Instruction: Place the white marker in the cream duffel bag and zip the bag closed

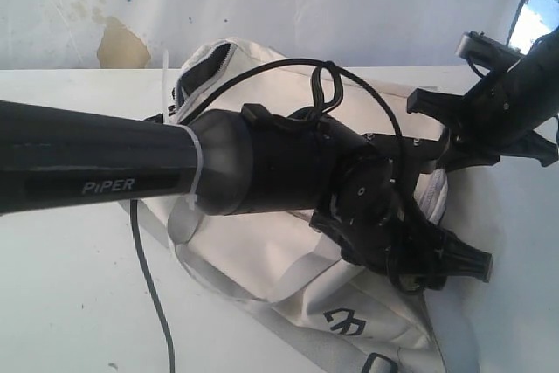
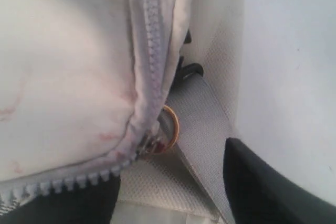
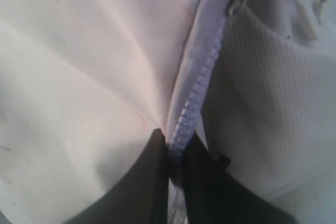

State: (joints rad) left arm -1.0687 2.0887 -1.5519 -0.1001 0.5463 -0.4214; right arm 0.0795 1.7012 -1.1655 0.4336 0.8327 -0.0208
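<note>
White table (image 1: 61, 303) — cream duffel bag (image 1: 262, 268), right pincer (image 3: 176, 136) tight on its zip (image 3: 197, 98), left pincer (image 2: 173, 166) agape.

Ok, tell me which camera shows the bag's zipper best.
The left wrist view: the zipper runs sharp and close, down to its ring. The right wrist view shows a stretch pinched in the shut right claw. The exterior view shows only a bit at the bag's mouth.

Much of the cream duffel bag (image 1: 262, 259) is hidden behind the left arm (image 1: 96, 168); its near end is cut off at the exterior view's bottom edge.
</note>
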